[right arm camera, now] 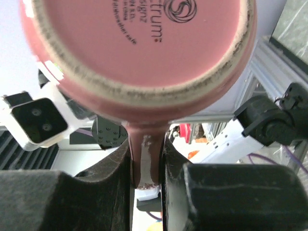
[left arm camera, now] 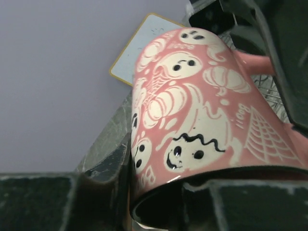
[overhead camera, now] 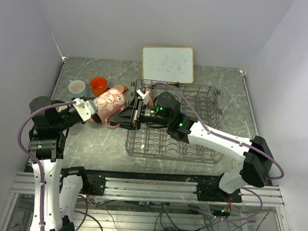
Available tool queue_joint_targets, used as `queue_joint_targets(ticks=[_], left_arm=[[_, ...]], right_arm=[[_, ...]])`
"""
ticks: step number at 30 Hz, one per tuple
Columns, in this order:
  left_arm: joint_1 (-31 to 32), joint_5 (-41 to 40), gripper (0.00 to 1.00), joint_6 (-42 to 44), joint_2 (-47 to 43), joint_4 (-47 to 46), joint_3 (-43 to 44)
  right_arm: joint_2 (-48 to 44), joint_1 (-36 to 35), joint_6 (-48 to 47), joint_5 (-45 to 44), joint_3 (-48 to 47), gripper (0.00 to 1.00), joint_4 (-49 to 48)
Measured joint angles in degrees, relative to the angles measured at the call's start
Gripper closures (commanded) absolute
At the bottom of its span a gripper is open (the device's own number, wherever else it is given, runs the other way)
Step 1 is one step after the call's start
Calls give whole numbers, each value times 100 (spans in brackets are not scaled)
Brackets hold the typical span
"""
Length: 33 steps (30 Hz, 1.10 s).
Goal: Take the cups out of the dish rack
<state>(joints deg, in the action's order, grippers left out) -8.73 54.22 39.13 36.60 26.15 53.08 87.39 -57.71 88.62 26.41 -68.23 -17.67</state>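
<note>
A pink mug (overhead camera: 110,103) patterned with white ghosts hangs in the air left of the dark wire dish rack (overhead camera: 194,149), its mouth toward my left arm. My right gripper (overhead camera: 117,122) is shut on the mug's handle (right arm camera: 144,159), and the mug's base (right arm camera: 139,43) fills the right wrist view. My left gripper (left arm camera: 154,202) straddles the mug's rim (left arm camera: 192,120). One finger (left arm camera: 101,197) lies against the outer wall and the other sits in the mouth, with dark interior showing between it and the wall. On the table behind stand a light blue cup (overhead camera: 77,86), an orange cup (overhead camera: 98,84) and a small peach cup (overhead camera: 119,88).
A white framed board (overhead camera: 167,64) leans at the back wall behind the rack. The right arm reaches across the rack's left part. White walls close the table at left, back and right. The metal rail runs along the near edge.
</note>
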Motion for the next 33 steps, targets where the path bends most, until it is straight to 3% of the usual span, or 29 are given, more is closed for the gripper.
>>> queue_joint_targets(ticks=[1, 3, 5, 8, 12, 22, 33], left_arm=[[0, 4, 87, -55, 0, -48, 13], [0, 52, 92, -101, 7, -76, 81], [2, 116, 93, -37, 42, 2, 212], [7, 2, 93, 223, 284, 568, 452], [22, -293, 93, 503, 824, 1475, 811], [85, -2234, 93, 1163, 1849, 3167, 944], [1272, -3952, 93, 820, 3370, 3510, 911]], right_arm=[[17, -31, 44, 20, 4, 97, -11], [55, -61, 87, 131, 46, 69, -9], [87, -57, 98, 240, 103, 50, -11], [76, -35, -46, 144, 136, 37, -15], [-107, 103, -428, 7, 142, 31, 413], [-1182, 1421, -1147, -295, 772, 25, 1137], [-1259, 2251, -2168, -787, 850, 21, 2645]])
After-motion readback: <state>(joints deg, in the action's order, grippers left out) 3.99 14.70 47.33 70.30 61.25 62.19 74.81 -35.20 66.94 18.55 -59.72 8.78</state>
